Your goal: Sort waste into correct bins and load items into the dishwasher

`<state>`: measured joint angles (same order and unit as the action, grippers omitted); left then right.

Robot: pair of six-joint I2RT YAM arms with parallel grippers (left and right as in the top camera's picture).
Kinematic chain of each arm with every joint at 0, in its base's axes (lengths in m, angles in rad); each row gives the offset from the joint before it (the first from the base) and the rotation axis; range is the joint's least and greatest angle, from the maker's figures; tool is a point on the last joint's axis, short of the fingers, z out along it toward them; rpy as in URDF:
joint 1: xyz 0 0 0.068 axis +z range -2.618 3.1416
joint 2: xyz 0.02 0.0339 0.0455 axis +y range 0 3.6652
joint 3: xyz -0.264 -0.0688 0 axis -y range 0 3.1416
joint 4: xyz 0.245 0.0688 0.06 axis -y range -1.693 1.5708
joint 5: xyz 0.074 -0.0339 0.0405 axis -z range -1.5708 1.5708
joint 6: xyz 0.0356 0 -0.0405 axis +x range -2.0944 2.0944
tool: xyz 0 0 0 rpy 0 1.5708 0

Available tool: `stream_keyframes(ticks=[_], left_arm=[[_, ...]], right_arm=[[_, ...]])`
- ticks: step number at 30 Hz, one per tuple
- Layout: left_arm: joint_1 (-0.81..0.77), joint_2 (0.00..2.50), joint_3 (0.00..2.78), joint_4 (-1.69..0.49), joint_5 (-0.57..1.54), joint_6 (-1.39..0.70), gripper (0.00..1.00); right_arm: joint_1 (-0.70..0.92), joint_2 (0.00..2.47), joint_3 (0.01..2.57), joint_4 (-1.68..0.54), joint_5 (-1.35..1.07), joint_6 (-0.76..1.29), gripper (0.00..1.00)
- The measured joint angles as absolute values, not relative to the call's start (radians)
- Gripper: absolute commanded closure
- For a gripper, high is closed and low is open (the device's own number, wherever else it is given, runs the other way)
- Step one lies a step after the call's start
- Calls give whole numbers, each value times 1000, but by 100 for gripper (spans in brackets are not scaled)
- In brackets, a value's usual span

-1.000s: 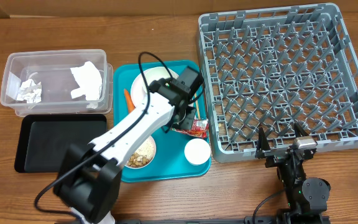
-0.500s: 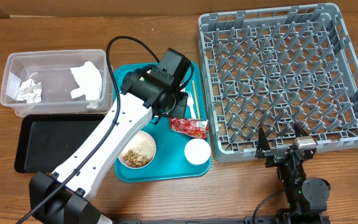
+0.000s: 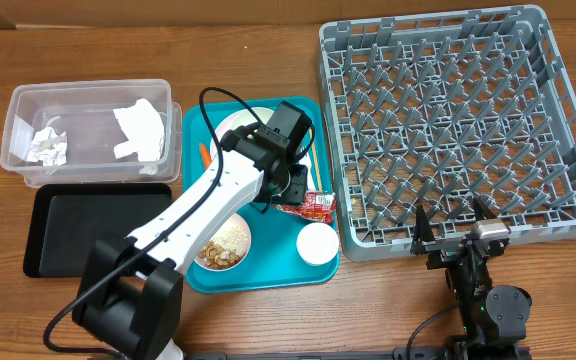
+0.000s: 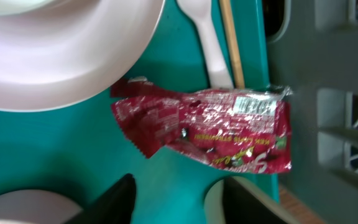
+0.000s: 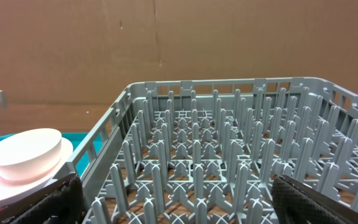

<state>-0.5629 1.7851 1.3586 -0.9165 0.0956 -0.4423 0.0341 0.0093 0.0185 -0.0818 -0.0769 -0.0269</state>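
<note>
The red shiny wrapper (image 4: 210, 127) (image 3: 315, 205) lies flat on the teal tray (image 3: 268, 272), beside the white fork (image 4: 210, 43) and the wooden stick (image 4: 232, 43). My left gripper (image 4: 182, 205) (image 3: 293, 187) hovers just short of it, open, with only bare tray between its fingers. The white plate (image 4: 61, 50) is partly under the arm, with the carrot (image 3: 205, 155) at its left edge. A bowl of crumbs (image 3: 226, 245) and the small cup (image 3: 318, 243) sit at the tray's near end. My right gripper (image 3: 455, 228) (image 5: 194, 211) stands open at the grey rack's (image 3: 458, 125) near edge.
The clear tub (image 3: 28, 100) at far left holds crumpled napkins (image 3: 140, 128). The black tray (image 3: 93, 228) lies in front of it. In the right wrist view the white bowl shows left of the rack's wall (image 5: 104, 134).
The left arm swung toward the tray's far side, then came back over the wrapper, and its jaws went from shut to open. The wrapper stays on the tray. The right arm has not moved.
</note>
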Motion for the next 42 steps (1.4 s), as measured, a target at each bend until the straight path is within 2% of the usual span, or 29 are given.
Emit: stream_keyframes(ticks=[25, 26, 35, 42], left_arm=[[-563, 2012, 1359, -852, 100, -503, 45], [-563, 2017, 1360, -852, 100, -504, 47], [-563, 2019, 1361, -848, 93, -525, 96], [-563, 2021, 1361, -849, 94, -522, 96]], right_arm=[[34, 9, 19, -82, -78, -26, 0], [34, 9, 19, -82, -77, -27, 0], [34, 9, 19, -82, -77, -27, 0], [34, 9, 19, -82, -77, -27, 0]])
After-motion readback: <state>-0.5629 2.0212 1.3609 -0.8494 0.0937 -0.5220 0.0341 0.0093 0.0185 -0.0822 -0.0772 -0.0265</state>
